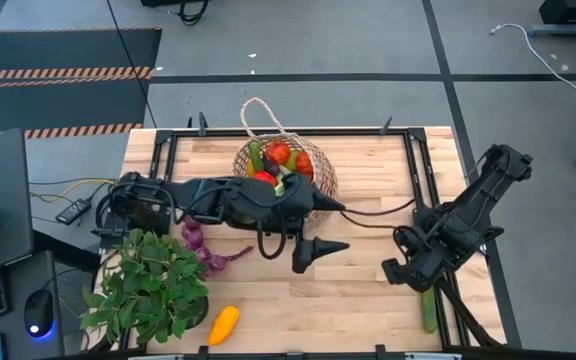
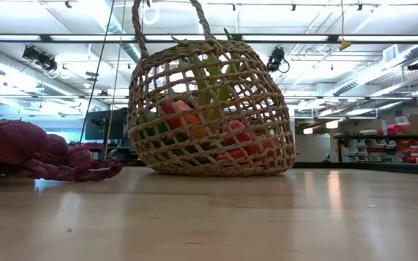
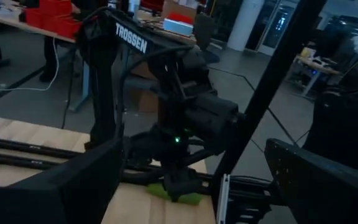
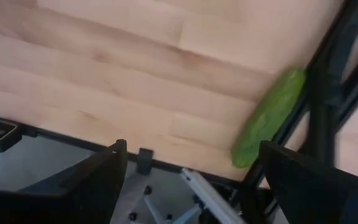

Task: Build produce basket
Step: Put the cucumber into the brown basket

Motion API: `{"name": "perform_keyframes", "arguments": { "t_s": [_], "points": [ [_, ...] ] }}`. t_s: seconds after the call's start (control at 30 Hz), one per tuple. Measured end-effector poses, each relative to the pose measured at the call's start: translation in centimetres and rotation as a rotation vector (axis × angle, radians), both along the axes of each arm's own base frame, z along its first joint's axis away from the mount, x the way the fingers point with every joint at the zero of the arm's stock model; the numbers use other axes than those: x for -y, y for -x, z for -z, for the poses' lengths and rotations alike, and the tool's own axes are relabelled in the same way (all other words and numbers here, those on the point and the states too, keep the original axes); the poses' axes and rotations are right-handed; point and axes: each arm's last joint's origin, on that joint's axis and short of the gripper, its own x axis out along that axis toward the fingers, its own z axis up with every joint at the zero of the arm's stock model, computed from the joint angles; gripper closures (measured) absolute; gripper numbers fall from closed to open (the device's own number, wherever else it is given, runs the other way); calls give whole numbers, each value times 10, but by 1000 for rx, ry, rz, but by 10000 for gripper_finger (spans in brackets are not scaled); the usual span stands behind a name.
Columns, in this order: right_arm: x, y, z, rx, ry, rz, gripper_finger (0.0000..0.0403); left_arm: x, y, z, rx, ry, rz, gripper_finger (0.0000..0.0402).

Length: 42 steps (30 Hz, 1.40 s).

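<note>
The tan open-weave basket (image 1: 286, 165) stands at the table's far middle, holding red and green produce; the low view shows it upright (image 2: 212, 109). My left gripper (image 1: 324, 226) is open and empty, level, just near-right of the basket, pointing toward the table's right. My right gripper (image 1: 400, 272) is open and empty at the near right. A green cucumber (image 1: 428, 308) lies flat on the table by the right rail, just nearer the front edge than the right gripper (image 4: 191, 186); it shows in the right wrist view (image 4: 269, 118) and the left wrist view (image 3: 176, 193).
A purple string (image 1: 203, 245) lies on the table left of centre and shows in the low view (image 2: 35, 152). A yellow squash (image 1: 223, 323) lies near the front edge. A leafy potted plant (image 1: 148, 285) stands at the near left. A dark frame rail (image 1: 430, 170) borders the table.
</note>
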Motion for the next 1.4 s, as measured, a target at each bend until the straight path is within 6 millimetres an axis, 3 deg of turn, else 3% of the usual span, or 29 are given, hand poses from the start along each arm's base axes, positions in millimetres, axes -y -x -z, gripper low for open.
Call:
{"name": "perform_keyframes", "arguments": {
  "t_s": [0.3,0.53,0.7,0.97,1.17,1.27,1.4],
  "points": [
    [-30,-8,14,-6,-54,-7,37,9,3,-14,132,33,7,5],
    [-37,-7,17,-30,-88,-30,37,17,5,19,138,74,27,5],
    [-43,-2,17,-40,-99,-42,37,11,25,46,237,166,33,5],
    [-63,6,28,-32,-65,-108,37,-12,77,40,287,206,26,5],
    [-91,12,47,-47,-54,-179,37,-21,102,52,89,172,-6,5],
    [-107,14,59,-47,-66,-214,37,-22,103,61,-13,270,-31,5],
    [-121,19,70,-47,-69,-251,37,-20,105,60,-18,418,-37,5]
  ]
}}
